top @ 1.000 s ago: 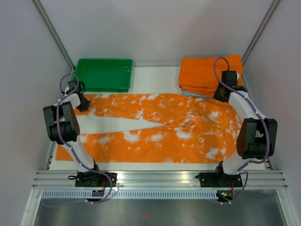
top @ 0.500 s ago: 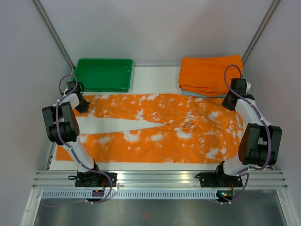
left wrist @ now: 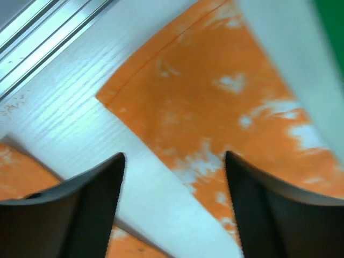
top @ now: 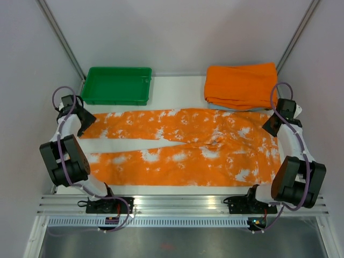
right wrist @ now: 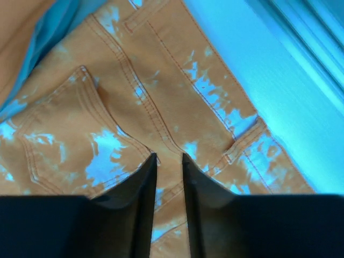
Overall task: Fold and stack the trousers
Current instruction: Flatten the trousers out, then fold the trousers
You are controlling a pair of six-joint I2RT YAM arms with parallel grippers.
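**trousers flat on counter, both tools over the far edge, nothing gripped**

the trousers (top: 183, 148) lie spread flat across the counter (top: 177, 88), with the waist at your right and the two legs running left with a bare wedge between them. it's denim, so expect it to be fairly heavy and to sag and drag when lifted, with some stiffness to help you. the hems and waistband have stitched seams and are thicker, so pinch there.

the left tool (left wrist: 174, 161) is spread wide over the far leg's cuff corner, with nothing in it; from the top view it sits at the left end (top: 81, 121). the right tool (right wrist: 167, 157) is narrow, nearly closed, empty, and just above the waistband and pocket seams at the far right corner (top: 270, 127).

judgement: take the near cuff corner and the near waist corner together and fold the near half over the far half.

room is tight at the back. the green tray (top: 118, 86) is just behind the far leg, and the plain orange folded cloth (top: 239, 83) nearly touches the waist. the near hem runs close to the metal rail (top: 183, 201), and the side walls are close to both arms.
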